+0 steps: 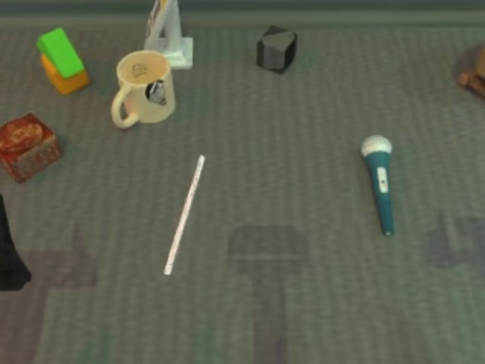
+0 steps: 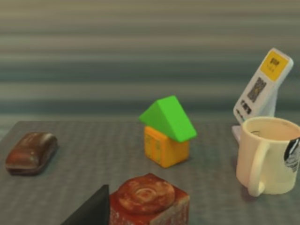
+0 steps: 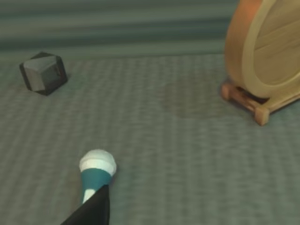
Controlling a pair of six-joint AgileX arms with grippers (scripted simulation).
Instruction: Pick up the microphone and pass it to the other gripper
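Observation:
The microphone [image 1: 380, 186] lies flat on the right half of the table, whitish head toward the far side and teal handle toward the near edge. In the right wrist view the microphone [image 3: 96, 171] is close below. Its head shows, and its handle runs under a black part of my right gripper [image 3: 91, 211], which is apart from it. The right arm is outside the top view. My left arm [image 1: 9, 262] is parked at the table's left edge. A black part of my left gripper [image 2: 91, 211] shows beside a red-brown box [image 2: 150, 201].
A long white stick [image 1: 185, 214] lies left of centre. A cream mug [image 1: 144, 89], a green-and-orange block [image 1: 62, 61], the red-brown box [image 1: 29, 146] and a white card stand [image 1: 170, 34] fill the far left. A dark cube [image 1: 276, 48] sits at the back and a round wooden stand [image 3: 265, 51] at the far right.

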